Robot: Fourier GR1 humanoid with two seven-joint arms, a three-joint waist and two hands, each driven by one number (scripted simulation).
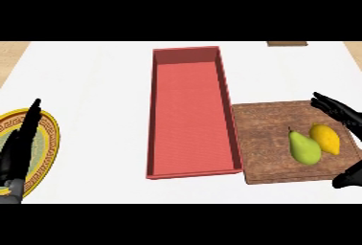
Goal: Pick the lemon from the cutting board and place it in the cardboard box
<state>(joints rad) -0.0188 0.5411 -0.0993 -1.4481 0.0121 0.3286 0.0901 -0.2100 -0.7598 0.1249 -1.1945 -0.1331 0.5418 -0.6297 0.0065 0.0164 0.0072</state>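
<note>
Two fruits, lemon [326,138] and pear [304,148], share the cutting board [268,129]. We see our right hand [338,109] spread beside the lemon, left hand [16,154] straight-fingered.

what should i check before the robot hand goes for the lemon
1. Lemon lies on the board, in plain view: ok.
2. Right robot hand is open, holds nothing, and sits at the board's right edge by the lemon: ok.
3. Room round the lemon: the pear lies against its left side and could be nudged: not ok.
4. Box is open on top, bare floor showing, just left of the board: ok.
5. Left robot hand is open over the plate, apart from the box: ok.
</note>
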